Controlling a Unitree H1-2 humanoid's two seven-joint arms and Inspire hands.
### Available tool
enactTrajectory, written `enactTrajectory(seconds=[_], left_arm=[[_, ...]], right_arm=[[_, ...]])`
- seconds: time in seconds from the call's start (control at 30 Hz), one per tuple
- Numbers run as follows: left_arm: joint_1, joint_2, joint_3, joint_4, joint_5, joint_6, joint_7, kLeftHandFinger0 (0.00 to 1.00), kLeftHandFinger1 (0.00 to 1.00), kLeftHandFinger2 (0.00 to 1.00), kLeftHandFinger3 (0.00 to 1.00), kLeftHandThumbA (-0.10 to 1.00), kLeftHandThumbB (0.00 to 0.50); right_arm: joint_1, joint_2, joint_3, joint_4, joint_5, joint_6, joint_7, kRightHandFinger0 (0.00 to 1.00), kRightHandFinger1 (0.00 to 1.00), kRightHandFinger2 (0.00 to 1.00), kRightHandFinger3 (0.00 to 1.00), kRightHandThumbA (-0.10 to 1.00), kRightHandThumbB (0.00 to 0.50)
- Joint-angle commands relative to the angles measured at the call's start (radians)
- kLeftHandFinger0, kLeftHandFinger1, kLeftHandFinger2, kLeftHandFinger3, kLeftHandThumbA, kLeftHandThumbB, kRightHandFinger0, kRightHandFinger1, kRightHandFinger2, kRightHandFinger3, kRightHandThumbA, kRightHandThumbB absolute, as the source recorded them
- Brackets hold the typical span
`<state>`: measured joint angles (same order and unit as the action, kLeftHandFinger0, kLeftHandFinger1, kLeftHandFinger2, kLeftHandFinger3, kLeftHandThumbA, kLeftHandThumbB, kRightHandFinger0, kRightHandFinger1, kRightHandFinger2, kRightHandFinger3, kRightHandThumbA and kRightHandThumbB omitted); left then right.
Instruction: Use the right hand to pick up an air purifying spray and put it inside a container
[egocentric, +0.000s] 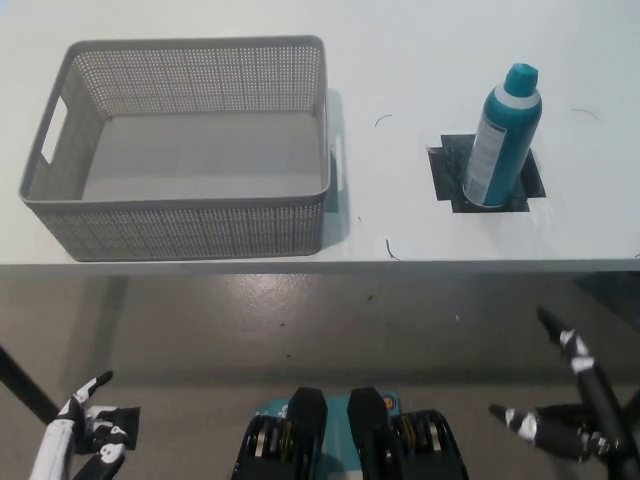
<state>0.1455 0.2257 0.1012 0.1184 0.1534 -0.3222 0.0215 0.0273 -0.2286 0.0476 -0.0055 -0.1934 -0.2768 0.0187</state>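
Upright and untouched, the teal air purifying spray (502, 138) stands on a dark square mat (485, 177) at the right side of the white table (420, 60), its cap on and its label facing the table's front edge. Well apart to its left sits the grey perforated basket (180, 215), the container meant to receive it, and its floor shows bare, with nothing inside. Judging by this layout, the task has yet to begin: the pick-up, the carry across and the drop into the basket all remain. Below the table's edge, the black right hand (565, 415) hangs at lower right with fingers spread apart, holding nothing. The white left hand (85, 425) rests at lower left, also low and clear of the table, fingers loosely apart and empty.
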Motion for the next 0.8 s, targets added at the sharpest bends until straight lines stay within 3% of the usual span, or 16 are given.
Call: enactTrajectory(seconds=[0.0,0.13,0.17,0.33,0.63,0.77], left_arm=[[0.011,0.011,0.007,-0.007,0.003,-0.052,0.017,0.76,0.49,0.57,0.89,0.48,0.496],[0.034,0.003,0.011,-0.011,0.018,-0.050,0.027,0.77,0.51,0.58,0.89,0.49,0.500],[0.032,0.003,0.011,-0.005,0.021,-0.054,0.029,0.77,0.51,0.58,0.89,0.53,0.500],[0.029,-0.001,0.012,-0.001,0.018,-0.064,0.028,0.76,0.48,0.55,0.89,0.48,0.495],[0.027,0.003,0.013,-0.008,0.027,-0.051,0.023,0.76,0.48,0.56,0.90,0.52,0.500],[0.031,-0.002,0.004,0.002,0.010,-0.074,0.011,0.77,0.49,0.57,0.90,0.46,0.496]], right_arm=[[-0.075,-0.016,-0.049,-0.086,-0.033,0.078,-0.023,1.00,1.00,1.00,1.00,1.00,0.500],[-0.138,-0.012,-0.075,-0.117,-0.051,0.143,-0.025,1.00,1.00,1.00,1.00,1.00,0.500],[-0.164,-0.012,-0.080,-0.118,-0.040,0.153,-0.020,1.00,1.00,1.00,1.00,1.00,0.500],[-0.281,-0.022,-0.103,-0.099,0.008,0.216,0.004,1.00,1.00,1.00,1.00,0.97,0.500],[-0.407,-0.029,-0.123,-0.016,-0.003,0.270,-0.005,1.00,1.00,1.00,1.00,1.00,0.500],[-0.456,-0.034,-0.145,0.051,0.033,0.297,0.001,1.00,1.00,1.00,1.00,0.98,0.500]])
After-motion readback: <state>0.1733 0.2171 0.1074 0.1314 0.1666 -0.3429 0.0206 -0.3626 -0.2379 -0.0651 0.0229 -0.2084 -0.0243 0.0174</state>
